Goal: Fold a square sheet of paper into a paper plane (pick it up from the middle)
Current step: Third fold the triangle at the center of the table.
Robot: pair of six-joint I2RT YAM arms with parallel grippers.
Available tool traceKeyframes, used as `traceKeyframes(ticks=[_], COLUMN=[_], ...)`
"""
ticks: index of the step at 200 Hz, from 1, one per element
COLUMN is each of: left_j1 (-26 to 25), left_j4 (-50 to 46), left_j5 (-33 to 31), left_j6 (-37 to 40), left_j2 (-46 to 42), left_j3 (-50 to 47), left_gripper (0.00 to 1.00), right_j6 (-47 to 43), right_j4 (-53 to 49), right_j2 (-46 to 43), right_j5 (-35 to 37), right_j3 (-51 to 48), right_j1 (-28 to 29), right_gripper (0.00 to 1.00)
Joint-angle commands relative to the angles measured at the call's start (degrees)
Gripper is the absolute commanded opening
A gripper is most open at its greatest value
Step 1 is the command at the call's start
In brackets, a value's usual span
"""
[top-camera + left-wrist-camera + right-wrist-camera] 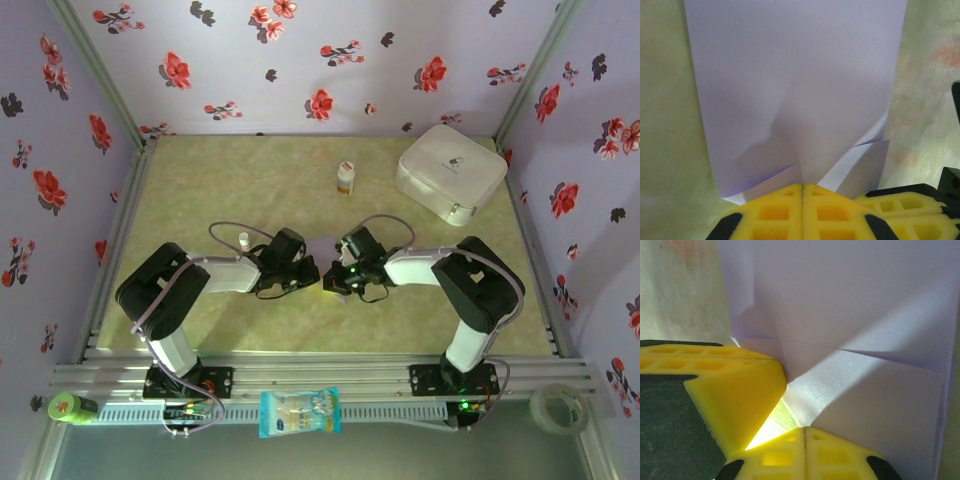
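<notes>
Middle of tabletop (220, 190) | left tool (801, 187) and right tool (805, 429), both pressed together, pinch adjoining spots on the square sheet of paper (795, 75), partly folded | risk: an uneven pull from the crowded tools could tear it or skew the crease.

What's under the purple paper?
Yellow-green table shows past the paper on both sides. The left tool and right tool pinch its edges, shut. Beneath its middle is covered.

Left tool (801, 192), right tool (805, 434) clamped, tips adjacent.
</notes>
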Motion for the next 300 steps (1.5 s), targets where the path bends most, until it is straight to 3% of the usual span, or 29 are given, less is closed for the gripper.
traceKeyframes(ticks=[1,93,115,136,166,202,272,300], left_j1=[0.5,0.5,0.5,0.4,0.5,0.5,0.5,0.3], left_j4=[-4.4,-4.3,-5.2,-5.2,-6.2,-7.0,-9.1,-11.6], left_j5=[-2.6,-3.3,-3.2,-3.2,-3.2,-3.2,-1.6,-1.6], left_j6=[1.0,0.3,0.7,0.4,1.0,1.0,2.9,3.2], left_j2=[2.0,2.7,2.6,2.2,2.6,2.8,1.2,-1.0], left_j3=[-2.0,-2.7,-2.1,-2.0,-0.8,0.2,5.1,8.3], left_gripper=[0.00,0.00,0.00,0.00,0.00,0.00,0.00,0.07], right_j6=[-0.3,-7.1,-6.2,-7.7,-6.0,0.8,-2.4,-2.2], right_j4=[-3.6,-9.8,-12.2,-17.0,-14.4,-3.7,-12.7,-13.3], right_j2=[-1.9,-10.7,-15.3,-19.6,-12.6,-7.6,-6.5,-6.6], right_j5=[1.0,-0.9,-4.8,-2.5,-2.6,-4.4,1.8,3.0], right_j3=[-3.8,-12.2,-9.3,-4.7,-2.5,-4.5,-6.5,-6.7], right_j1=[0.3,-2.4,-3.3,-3.6,-4.7,-4.6,-4.7,-4.7], right_gripper=[0.08,0.09,0.10,0.10,0.09,0.09,0.02,0.00])
